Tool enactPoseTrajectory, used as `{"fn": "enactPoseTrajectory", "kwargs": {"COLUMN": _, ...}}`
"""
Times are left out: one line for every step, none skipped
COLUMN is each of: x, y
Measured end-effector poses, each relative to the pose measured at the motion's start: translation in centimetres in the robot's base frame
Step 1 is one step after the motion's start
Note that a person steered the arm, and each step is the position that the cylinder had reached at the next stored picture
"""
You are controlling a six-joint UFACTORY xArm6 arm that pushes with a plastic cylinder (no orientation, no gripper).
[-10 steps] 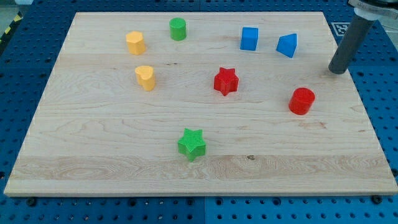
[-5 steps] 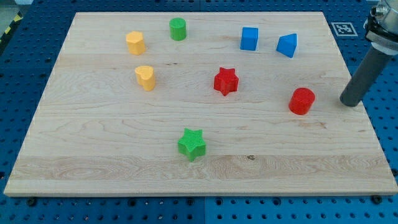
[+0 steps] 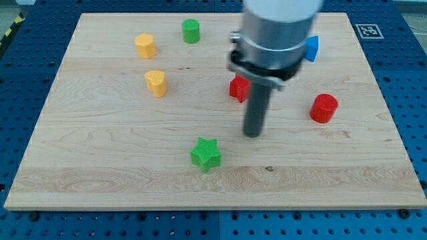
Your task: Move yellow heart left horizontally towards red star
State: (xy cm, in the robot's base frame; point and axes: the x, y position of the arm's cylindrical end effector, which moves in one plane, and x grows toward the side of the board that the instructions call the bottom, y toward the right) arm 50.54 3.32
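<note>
The yellow heart (image 3: pixel 156 83) sits at the board's upper left. The red star (image 3: pixel 237 88) lies near the board's centre, partly hidden behind my arm. My tip (image 3: pixel 252 134) rests on the board just below the red star and to the right of the green star (image 3: pixel 206 154), far to the right of the yellow heart and touching no block.
A second yellow block (image 3: pixel 145 45) and a green cylinder (image 3: pixel 191 31) lie at the top left. A red cylinder (image 3: pixel 323 108) lies at the right. A blue block (image 3: pixel 311 48) peeks out beside my arm, which hides the other blue block. The wooden board (image 3: pixel 100 167) has blue pegboard around it.
My tip has swept from the board's right edge leftward to the centre, below the red star. My arm now covers the blue cube and part of the red star. No block has moved.
</note>
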Motion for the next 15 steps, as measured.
{"fn": "enactPoseTrajectory", "kwargs": {"x": -0.3, "y": -5.4}}
{"fn": "enactPoseTrajectory", "kwargs": {"x": -0.4, "y": -11.2}}
{"fn": "enactPoseTrajectory", "kwargs": {"x": -1.8, "y": -15.4}}
{"fn": "enactPoseTrajectory", "kwargs": {"x": -4.1, "y": -16.9}}
{"fn": "enactPoseTrajectory", "kwargs": {"x": -6.5, "y": -17.7}}
{"fn": "enactPoseTrajectory", "kwargs": {"x": -7.3, "y": -17.6}}
{"fn": "enactPoseTrajectory", "kwargs": {"x": -7.6, "y": -16.7}}
{"fn": "enactPoseTrajectory", "kwargs": {"x": -7.7, "y": -16.6}}
{"fn": "enactPoseTrajectory", "kwargs": {"x": -7.7, "y": -14.5}}
{"fn": "enactPoseTrajectory", "kwargs": {"x": -7.7, "y": -16.2}}
{"fn": "enactPoseTrajectory", "kwargs": {"x": -7.9, "y": -18.1}}
{"fn": "enactPoseTrajectory", "kwargs": {"x": -8.1, "y": -18.2}}
{"fn": "enactPoseTrajectory", "kwargs": {"x": -10.7, "y": -18.4}}
{"fn": "enactPoseTrajectory", "kwargs": {"x": -11.5, "y": -18.7}}
{"fn": "enactPoseTrajectory", "kwargs": {"x": -11.5, "y": -18.9}}
